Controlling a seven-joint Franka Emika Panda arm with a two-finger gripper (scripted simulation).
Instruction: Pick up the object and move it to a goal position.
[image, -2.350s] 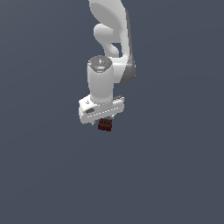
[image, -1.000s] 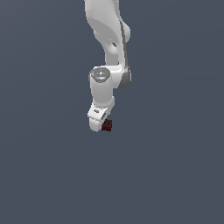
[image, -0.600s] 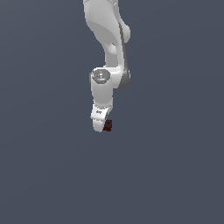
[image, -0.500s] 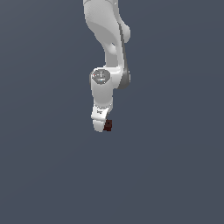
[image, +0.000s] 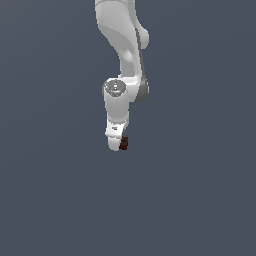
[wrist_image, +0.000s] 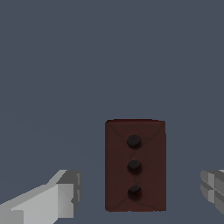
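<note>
The object (wrist_image: 135, 164) is a small dark reddish-brown block with three dark dots in a row on its facing side. In the wrist view it lies between my two fingers, with a clear gap on each side: one fingertip (wrist_image: 70, 192) and the other (wrist_image: 212, 186) both stand apart from it. My gripper (wrist_image: 141, 190) is open. The exterior view has the white arm reaching down from the top, and the object (image: 124, 143) shows at the tip of the gripper (image: 119, 146), toward that view's right. Whether the block rests on the surface I cannot tell.
Around the arm there is only a uniform dark grey-blue surface (image: 200, 200). No other objects, containers or edges show in either view.
The hand has turned about its own axis, from broadside to edge-on in the exterior view. The block has stayed at almost the same spot at the gripper's tip.
</note>
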